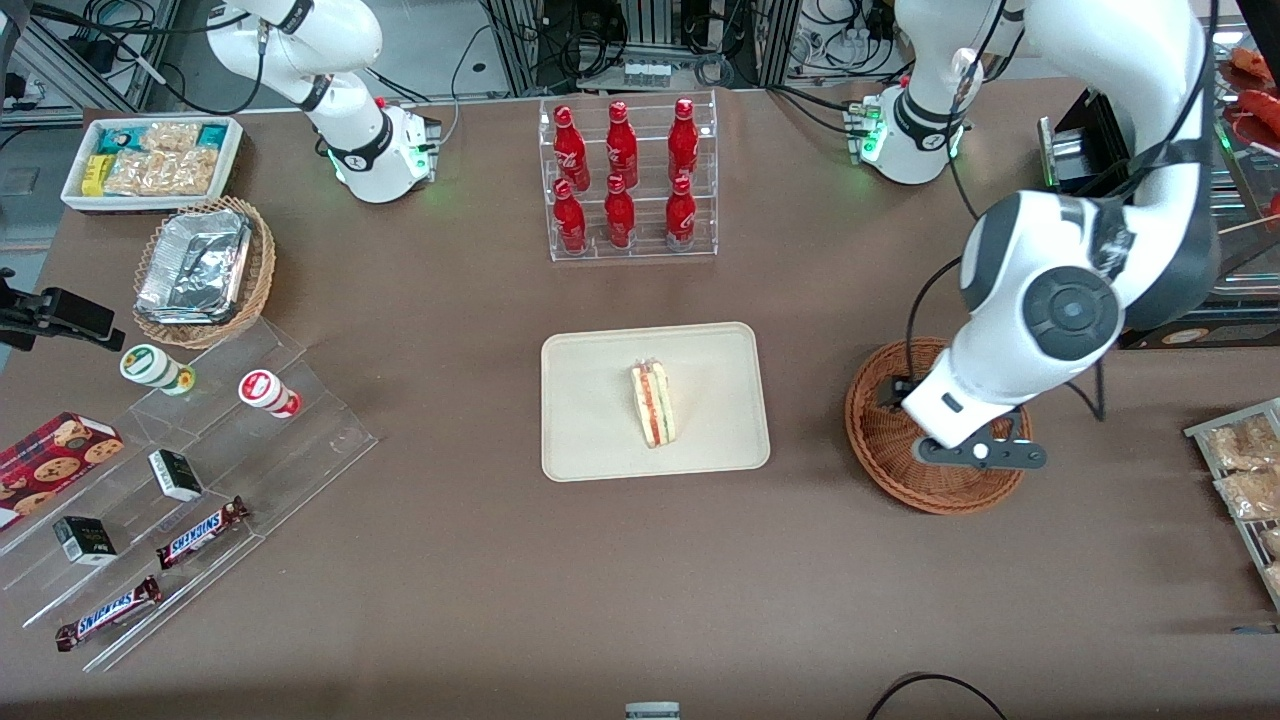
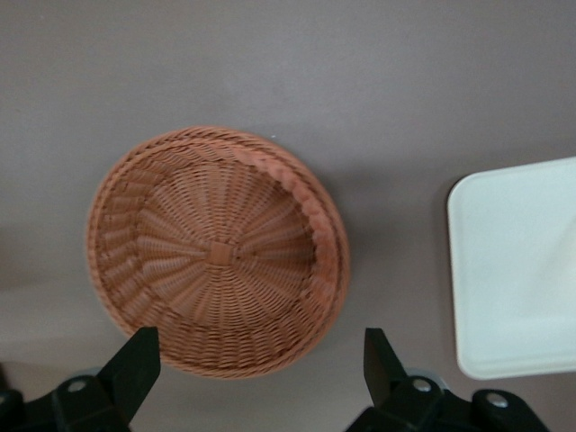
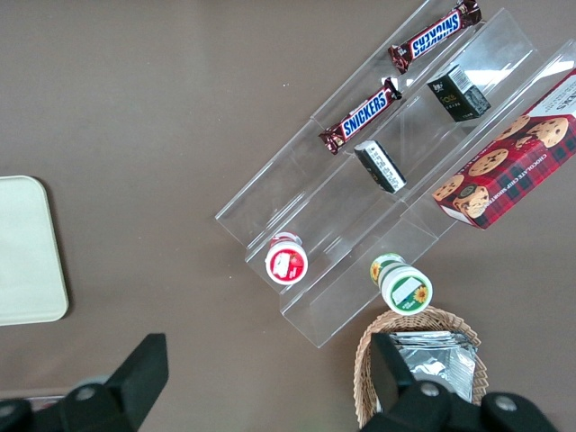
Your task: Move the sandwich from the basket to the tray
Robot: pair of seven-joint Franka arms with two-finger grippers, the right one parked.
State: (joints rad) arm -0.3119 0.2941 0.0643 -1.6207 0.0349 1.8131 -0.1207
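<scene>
six red bottles (image 1: 622, 185), two Snickers bars (image 1: 202, 531)

"SNICKERS" reads on two chocolate bars (image 3: 364, 114) (image 3: 436, 34) lying on the clear stepped rack (image 3: 378, 180).

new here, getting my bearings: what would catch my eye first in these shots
The sandwich lying on the cream tray at mid-table stands out first. Toward the working arm's end, the open hand hangs above the empty brown wicker basket. Farther from the front camera than the tray, a clear rack of red bottles draws the eye.
</scene>
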